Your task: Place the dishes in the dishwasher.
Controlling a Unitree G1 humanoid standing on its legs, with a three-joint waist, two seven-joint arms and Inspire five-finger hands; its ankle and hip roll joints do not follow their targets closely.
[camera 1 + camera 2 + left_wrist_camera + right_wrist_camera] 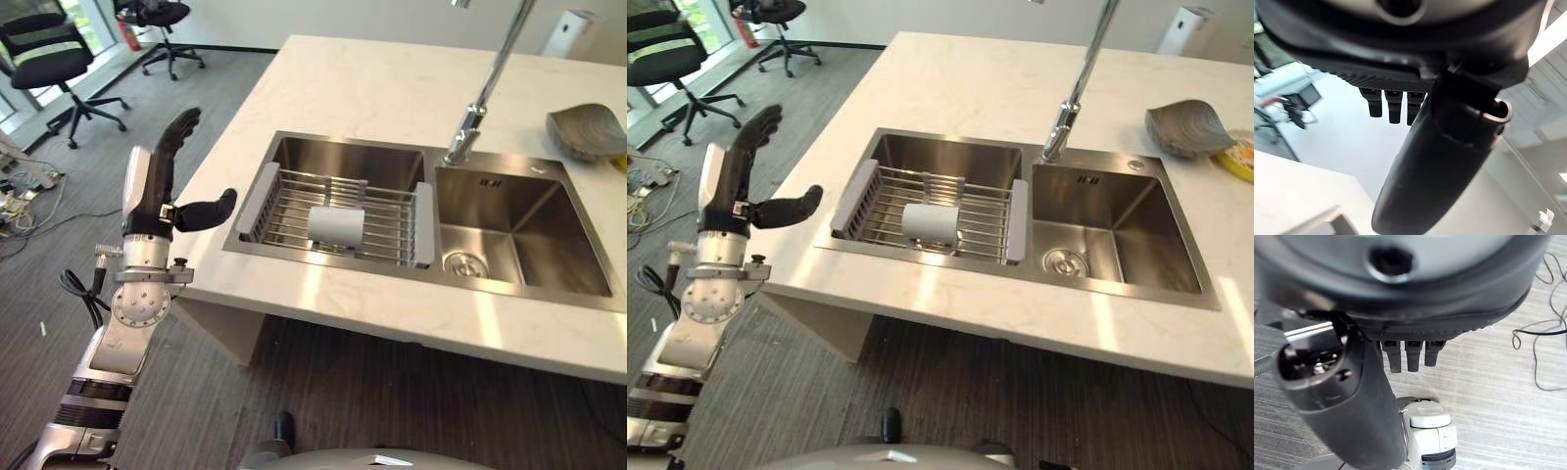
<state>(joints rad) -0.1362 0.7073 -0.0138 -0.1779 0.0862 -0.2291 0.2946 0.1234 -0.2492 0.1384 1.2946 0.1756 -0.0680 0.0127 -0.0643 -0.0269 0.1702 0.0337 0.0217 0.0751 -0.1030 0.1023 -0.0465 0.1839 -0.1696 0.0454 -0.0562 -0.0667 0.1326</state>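
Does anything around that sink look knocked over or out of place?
Yes: the white cup lies on its side in the wire rack over the left basin. Otherwise nothing looks spilled or broken. The left hand is raised, open, beside the counter.

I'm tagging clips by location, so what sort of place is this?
Probably an office kitchenette: a double steel sink with a tall tap set in a pale stone counter, and swivel office chairs on grey carpet beyond it.

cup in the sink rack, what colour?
White, or very pale grey; the cup lies on its side in the wire rack. Clearest in the right eye view.
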